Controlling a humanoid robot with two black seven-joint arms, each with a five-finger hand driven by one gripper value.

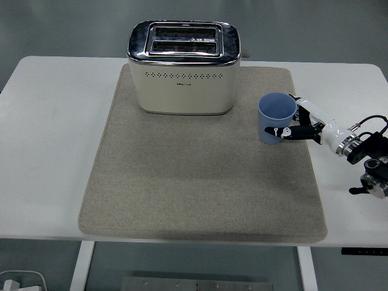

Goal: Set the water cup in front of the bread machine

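Blue water cup (pixel 276 117) stands upright on the grey mat (pixel 182 182), off to the right of the cream bread machine (pixel 183 68) — the right hand (pixel 301 123) has its fingers wrapped around the cup's side, thumb across its front.

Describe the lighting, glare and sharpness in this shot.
Head view: soft, even light; faint shadows on the grey mat. Head view: mild glare on the toaster's chrome top. Head view: blue cup and right hand sharp, no blur.
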